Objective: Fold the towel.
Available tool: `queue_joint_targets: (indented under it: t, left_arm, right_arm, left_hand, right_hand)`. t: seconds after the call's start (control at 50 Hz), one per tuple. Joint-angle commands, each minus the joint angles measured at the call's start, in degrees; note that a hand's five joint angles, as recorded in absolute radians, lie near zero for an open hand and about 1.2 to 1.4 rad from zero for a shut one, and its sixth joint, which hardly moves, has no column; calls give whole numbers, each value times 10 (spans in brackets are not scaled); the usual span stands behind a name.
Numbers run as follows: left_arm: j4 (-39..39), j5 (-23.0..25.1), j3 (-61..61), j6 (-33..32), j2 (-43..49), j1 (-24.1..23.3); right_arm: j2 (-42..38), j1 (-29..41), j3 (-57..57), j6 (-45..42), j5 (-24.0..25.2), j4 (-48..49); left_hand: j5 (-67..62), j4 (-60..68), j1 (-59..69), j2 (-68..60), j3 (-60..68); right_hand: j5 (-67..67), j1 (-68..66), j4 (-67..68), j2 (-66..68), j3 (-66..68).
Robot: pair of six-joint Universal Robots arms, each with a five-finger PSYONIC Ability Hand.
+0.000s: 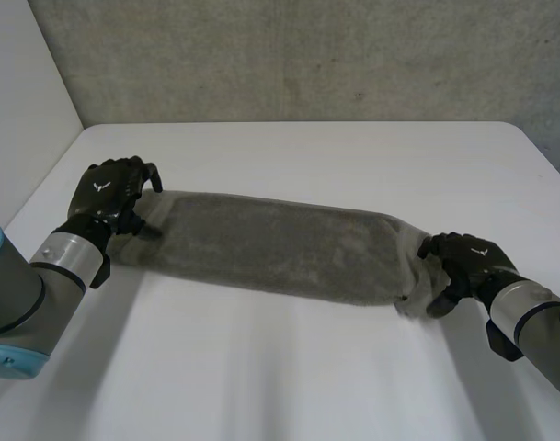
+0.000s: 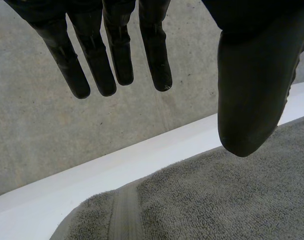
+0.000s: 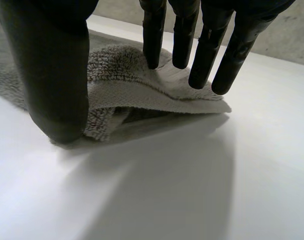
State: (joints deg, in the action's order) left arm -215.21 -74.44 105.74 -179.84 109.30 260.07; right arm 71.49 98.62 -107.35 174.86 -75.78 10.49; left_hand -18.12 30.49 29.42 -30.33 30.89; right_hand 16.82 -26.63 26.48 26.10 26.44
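Observation:
A grey towel [image 1: 280,246], folded into a long strip, lies across the white table [image 1: 298,367] from left to right. My left hand [image 1: 112,191] hovers over the towel's left end. In the left wrist view that hand [image 2: 251,75] has straight fingers and a spread thumb held above the towel [image 2: 216,200], touching nothing. My right hand [image 1: 465,265] is at the towel's right end. In the right wrist view its straight fingertips [image 3: 152,50] rest on top of the rumpled end of the towel [image 3: 142,95], while the thumb [image 3: 52,70] stands against the cloth's near edge.
A grey concrete wall [image 1: 307,55] runs behind the table's far edge. A white panel [image 1: 22,92] stands at the far left. Bare tabletop lies in front of the towel and behind it.

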Motion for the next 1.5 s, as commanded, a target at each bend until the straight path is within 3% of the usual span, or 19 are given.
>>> queue_joint_targets:
  t: [0.02,0.42,0.6,0.8,1.08,1.28,1.42,1.5]
  left_arm:
    - [0,0,0,0,0,0]
    - [-8,1,0,-1,7,-1]
    - [-10,1,1,-1,7,-1]
    - [-10,1,1,-1,9,-1]
    - [-10,1,1,-3,9,-4]
    - [-10,1,3,-3,9,-4]
    - [-10,0,4,-3,8,-4]
    - [-10,0,4,-3,7,-4]
  right_arm:
    - [-3,2,-1,12,9,-3]
    - [-59,21,22,38,8,-2]
    - [-47,20,23,52,8,-27]
    - [-52,22,23,66,11,-25]
    - [-75,24,25,67,2,18]
    - [-69,20,24,88,2,31]
    - [-44,18,25,71,12,23]
    - [-18,10,37,-20,32,-7]
  left_hand:
    - [4,-28,-17,26,-32]
    - [6,-30,-19,28,-33]
    - [7,-31,-20,30,-35]
    - [9,-33,-22,31,-37]
    - [18,-41,-31,40,-45]
    - [23,-46,-36,45,-50]
    - [26,-50,-39,48,-54]
    - [28,-51,-41,50,-55]
  right_hand:
    - [-13,11,-9,-5,-9]
    - [-16,14,-13,-9,-12]
    - [-155,154,-152,-148,-152]
    - [-112,110,-108,-105,-108]
    - [90,-92,93,97,94]
    - [507,-508,510,514,510]
    - [532,-534,535,539,536]
    - [532,-534,535,539,536]
